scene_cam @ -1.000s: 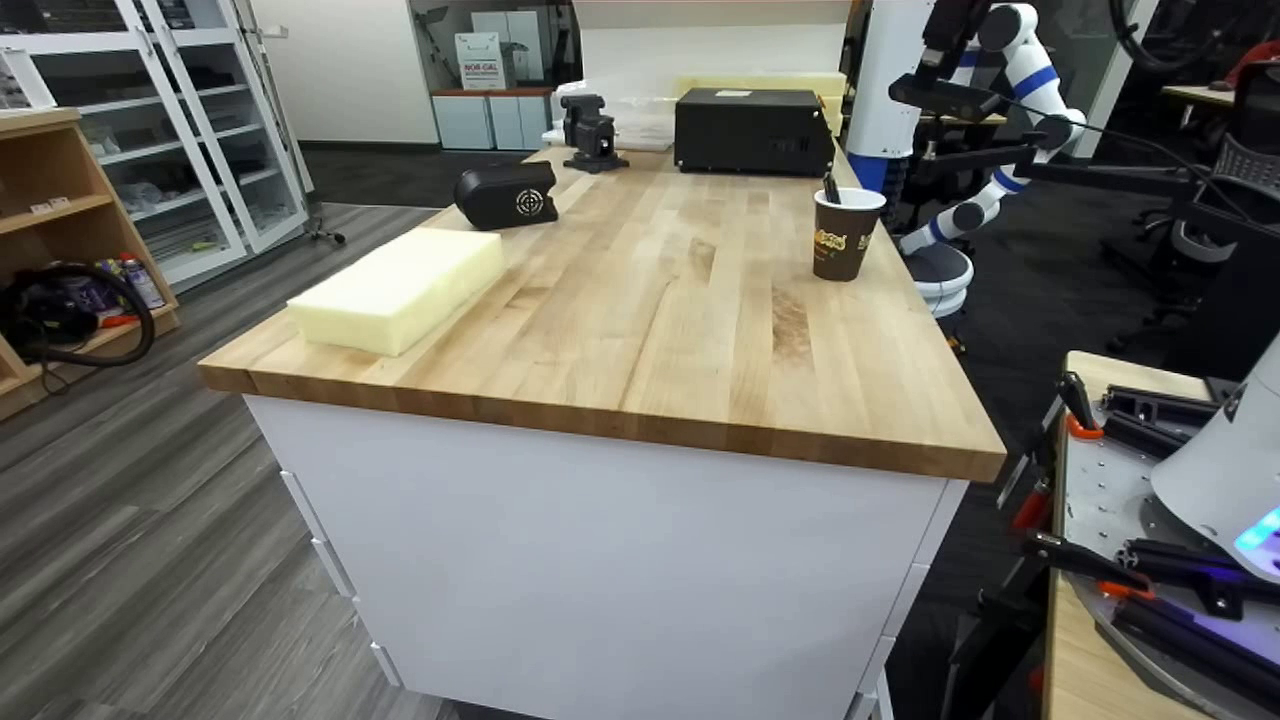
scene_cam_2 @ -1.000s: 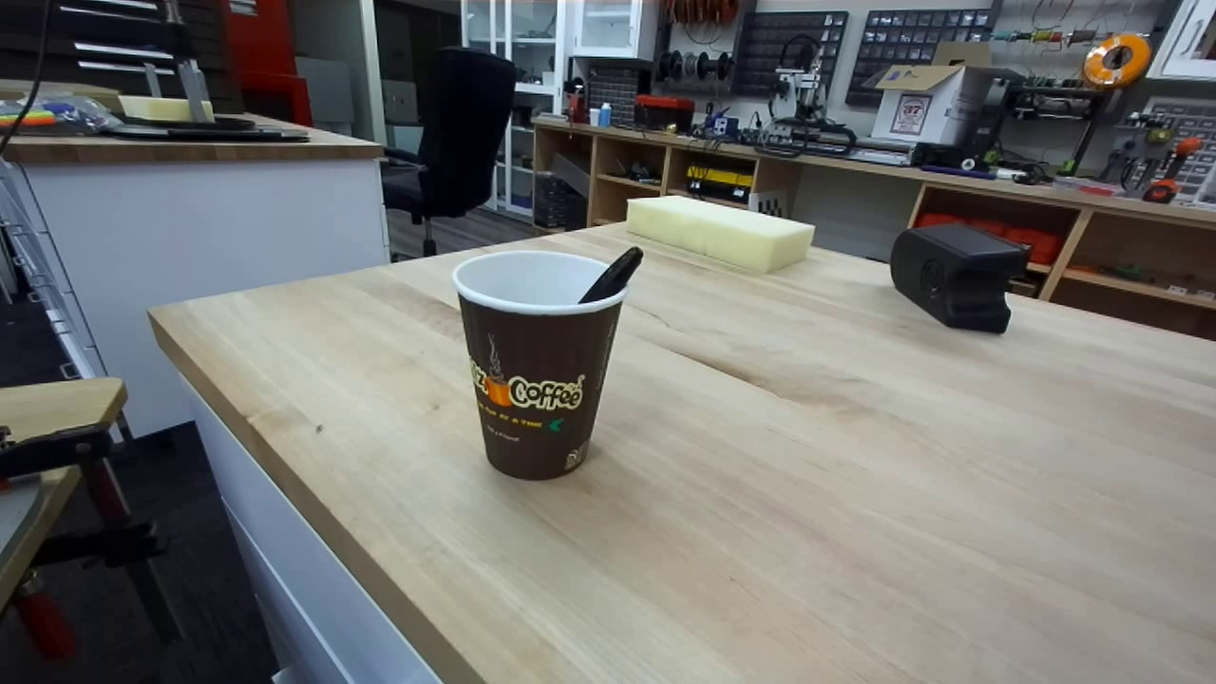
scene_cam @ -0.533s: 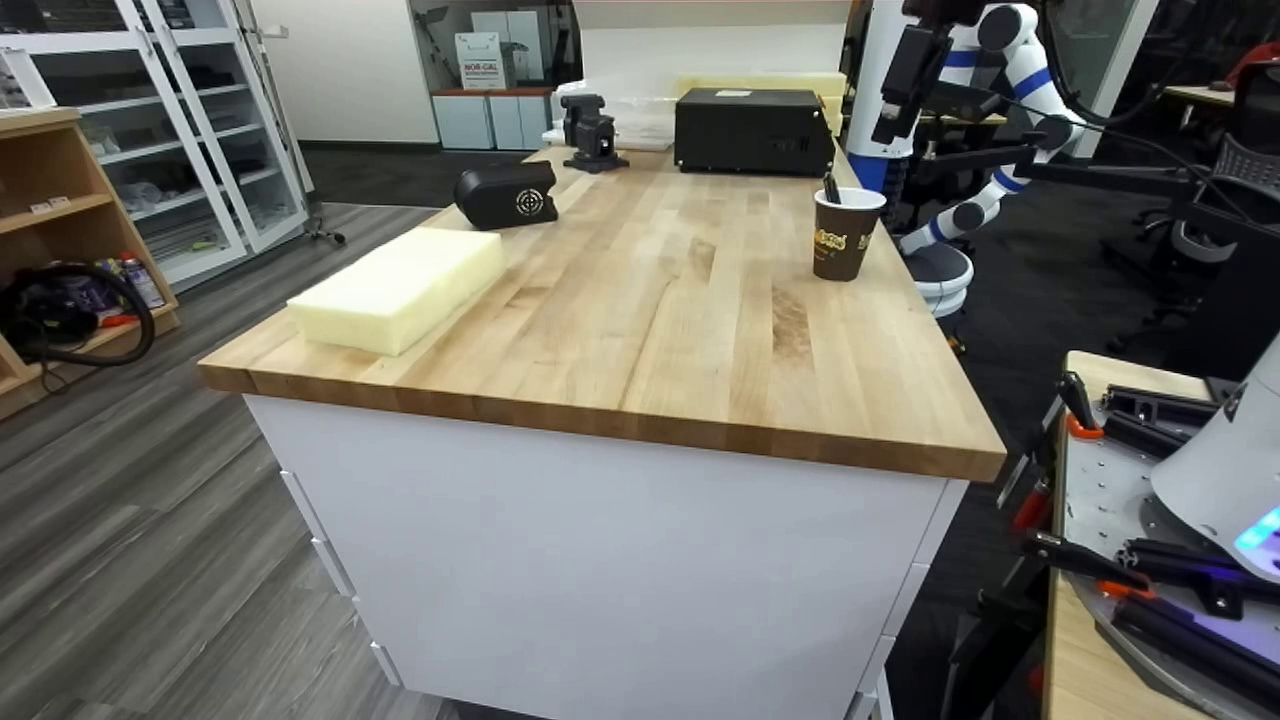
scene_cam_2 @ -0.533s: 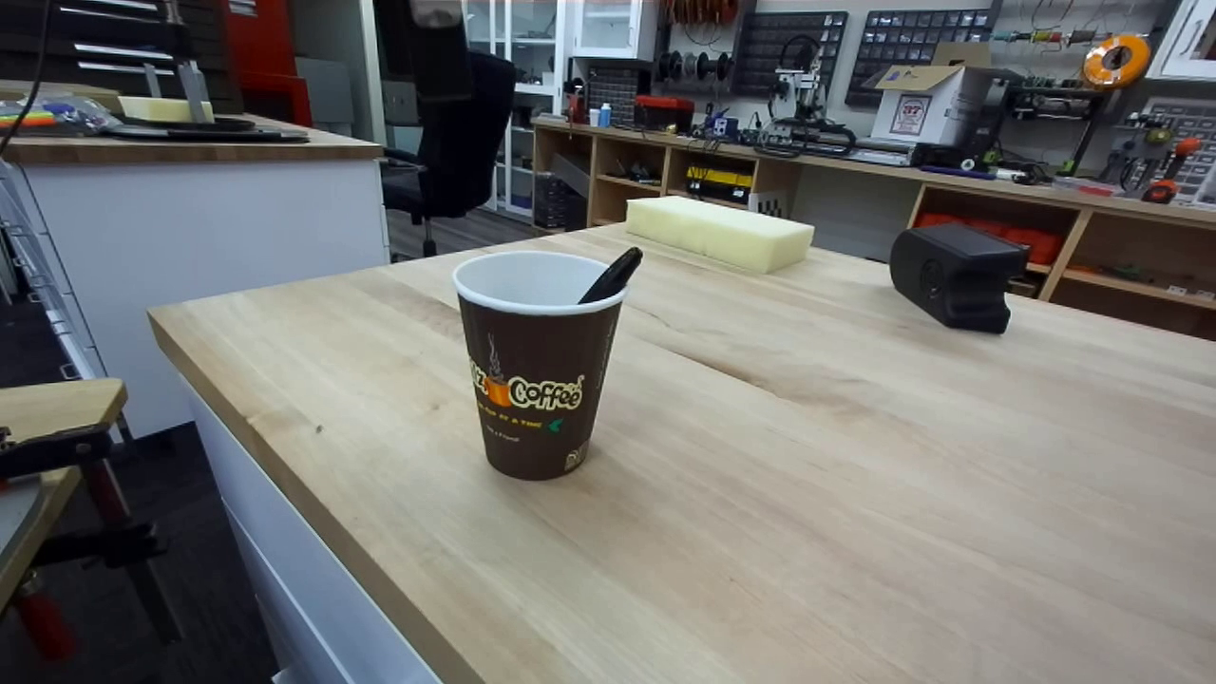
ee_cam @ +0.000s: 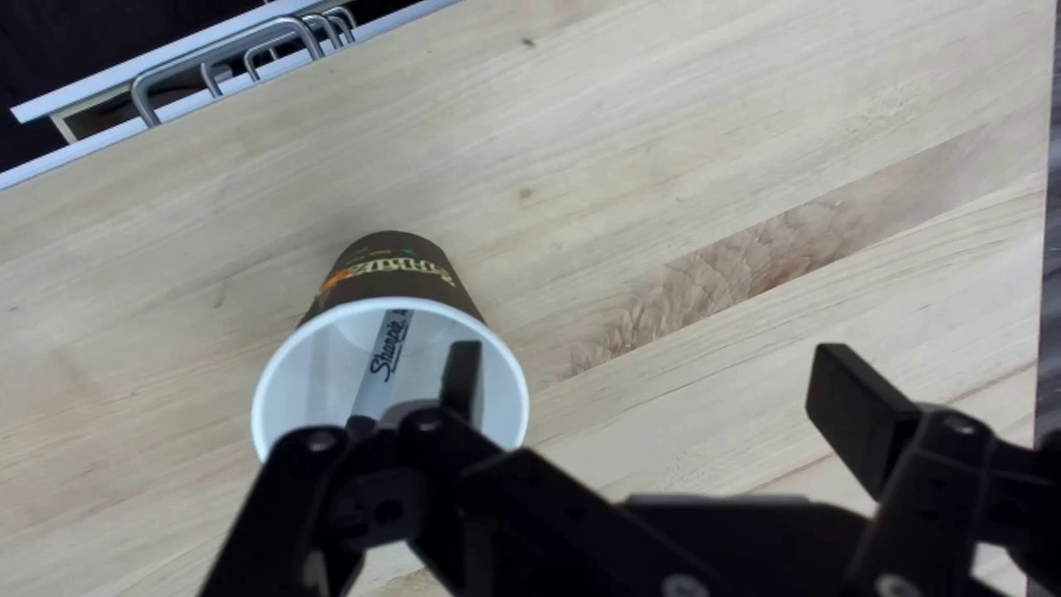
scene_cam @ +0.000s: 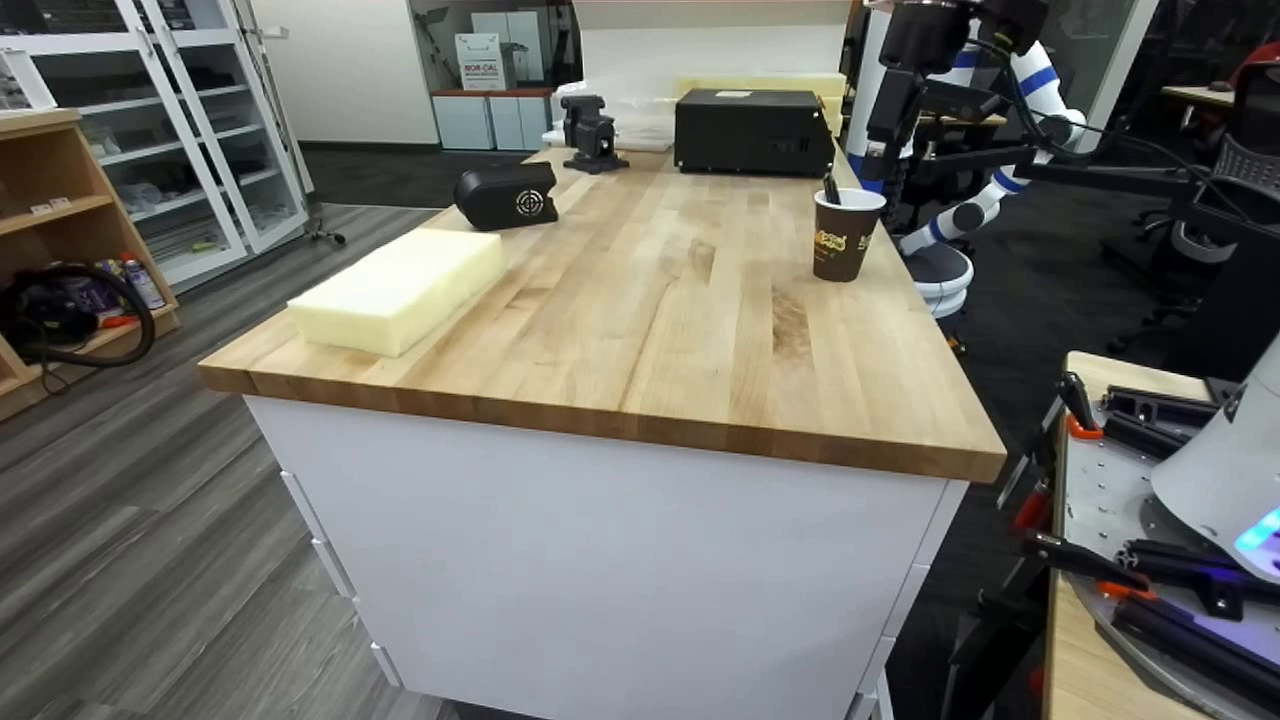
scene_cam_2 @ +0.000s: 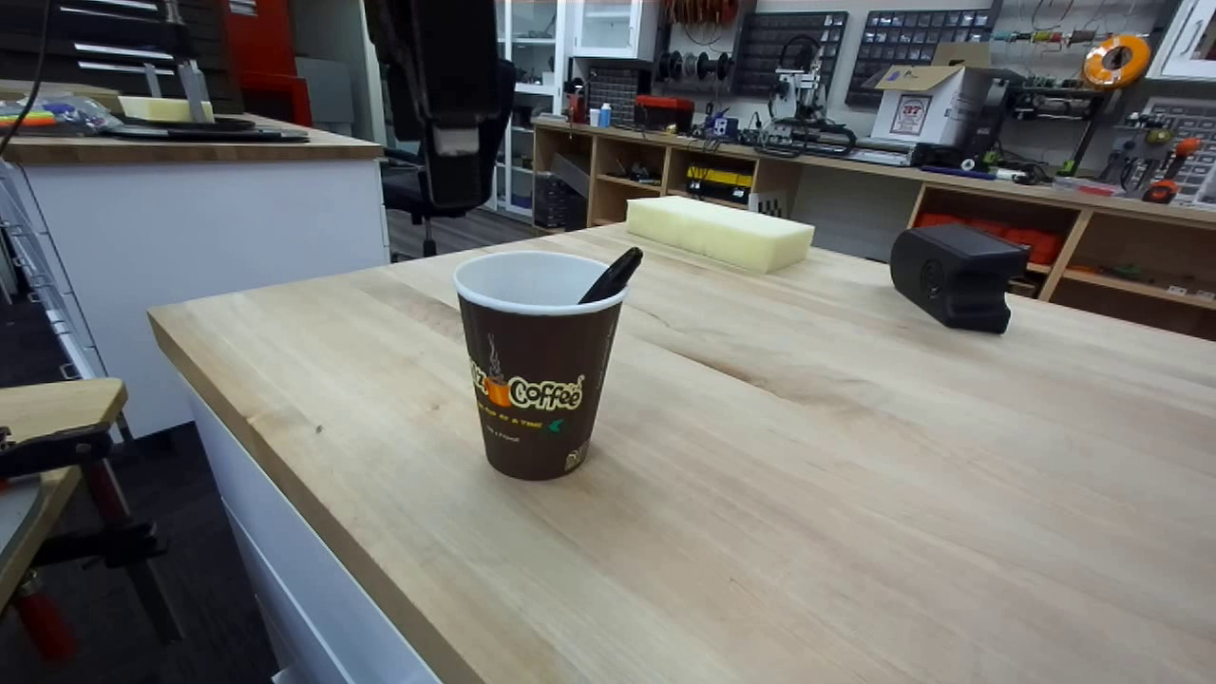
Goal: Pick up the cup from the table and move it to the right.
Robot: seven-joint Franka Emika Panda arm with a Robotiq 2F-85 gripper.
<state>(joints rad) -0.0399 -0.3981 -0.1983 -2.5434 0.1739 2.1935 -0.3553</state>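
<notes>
The cup (scene_cam: 842, 240) is dark brown with a white rim and stands upright on the wood-topped table (scene_cam: 640, 320), near its edge. It shows large in an exterior view (scene_cam_2: 537, 380). A black marker (scene_cam_2: 613, 275) leans inside it. My gripper (scene_cam: 878, 150) is in the air above and behind the cup in this view, and it hangs at the top in an exterior view (scene_cam_2: 454, 161). In the wrist view the gripper (ee_cam: 651, 373) is open and empty. Its left finger overlaps the opening of the cup (ee_cam: 331, 356); its right finger is over bare wood. It looks apart from the cup.
A pale yellow foam slab (scene_cam: 400, 285) and a small black device (scene_cam: 507, 195) lie on the table's other side. A black box (scene_cam: 755, 130) and a black mount (scene_cam: 592, 130) stand at the far end. Drawer handles (ee_cam: 224, 58) stick out below the table edge.
My gripper has come down and tilted to point downward; it has entered from the top in an exterior view. The cup and the other objects have not moved.
</notes>
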